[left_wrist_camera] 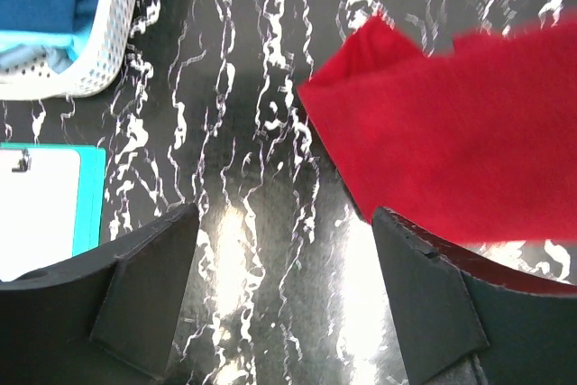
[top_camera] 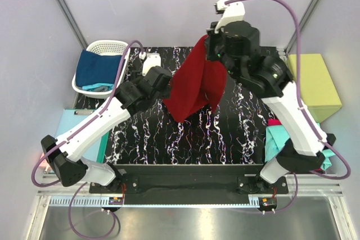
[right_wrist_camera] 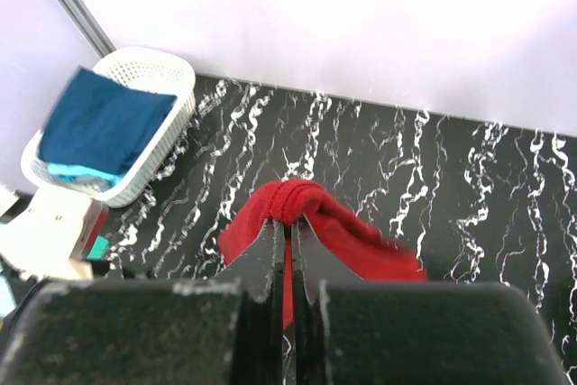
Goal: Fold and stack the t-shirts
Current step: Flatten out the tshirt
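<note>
My right tool [right_wrist_camera: 287, 223] is clenched on a bunched edge of the dark red t-shirt [top_camera: 194, 85], which hangs over the counter [top_camera: 236, 133] at upper centre. My left tool [left_wrist_camera: 281, 223] stands wide, released, just beside the shirt's lower corner.

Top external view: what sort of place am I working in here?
Probably a lab test cell, not a home: plain pale walls with metal frame struts, a marble-patterned table, and a white laundry basket.
</note>
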Controlling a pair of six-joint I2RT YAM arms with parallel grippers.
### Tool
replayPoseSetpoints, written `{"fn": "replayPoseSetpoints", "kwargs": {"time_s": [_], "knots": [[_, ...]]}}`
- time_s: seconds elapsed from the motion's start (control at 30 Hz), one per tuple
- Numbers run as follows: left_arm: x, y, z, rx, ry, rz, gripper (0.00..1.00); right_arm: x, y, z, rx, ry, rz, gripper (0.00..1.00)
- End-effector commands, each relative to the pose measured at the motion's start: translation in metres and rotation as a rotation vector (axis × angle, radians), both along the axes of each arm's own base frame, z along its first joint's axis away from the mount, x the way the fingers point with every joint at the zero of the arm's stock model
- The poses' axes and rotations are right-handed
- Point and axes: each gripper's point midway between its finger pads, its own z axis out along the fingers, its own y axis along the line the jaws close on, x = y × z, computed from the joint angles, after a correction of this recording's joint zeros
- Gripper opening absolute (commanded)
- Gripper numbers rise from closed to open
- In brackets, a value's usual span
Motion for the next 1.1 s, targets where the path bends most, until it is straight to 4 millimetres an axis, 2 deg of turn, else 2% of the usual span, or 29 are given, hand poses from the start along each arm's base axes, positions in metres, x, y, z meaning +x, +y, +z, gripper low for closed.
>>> {"fn": "replayPoseSetpoints", "kwargs": {"time_s": [0.0, 0.1, 0.23, 0.37, 0.4, 0.5, 0.6, 0.77, 0.97, 1.07], "knots": [[0.016, -0.002, 0.037, -0.018, -0.099, 0.033, 0.84, -0.032, -0.04, 0.073, 0.154, -0.156, -0.008, 0.0], [0.023, -0.005, 0.046, -0.015, -0.121, 0.043, 0.85, -0.041, -0.049, 0.077, 0.172, -0.17, -0.007, 0.0], [0.039, -0.01, 0.054, -0.018, -0.127, 0.054, 0.89, -0.039, -0.059, 0.055, 0.126, -0.14, -0.055, 0.0], [0.06, -0.03, 0.047, -0.058, -0.078, 0.02, 0.89, -0.041, -0.061, 0.038, 0.115, -0.11, -0.06, 0.0], [0.066, -0.038, 0.036, -0.047, -0.057, 0.012, 0.89, -0.042, -0.062, 0.034, 0.108, -0.103, -0.06, 0.0], [0.074, -0.06, 0.019, -0.071, -0.003, -0.028, 0.9, -0.044, -0.063, 0.026, 0.094, -0.088, -0.061, 0.0], [0.075, -0.082, 0.009, -0.131, 0.041, -0.072, 0.9, -0.043, -0.062, 0.019, 0.084, -0.072, -0.06, 0.0], [0.061, -0.113, 0.012, -0.18, 0.042, -0.167, 0.91, -0.04, -0.059, 0.008, 0.064, -0.053, -0.06, 0.0], [0.04, -0.114, 0.012, -0.222, 0.048, -0.204, 0.92, -0.036, -0.063, 0.01, 0.034, -0.071, -0.09, 0.0], [0.023, -0.118, 0.003, -0.275, 0.076, -0.247, 0.86, -0.036, -0.068, 0.006, 0.015, -0.071, -0.107, 0.0]]}}
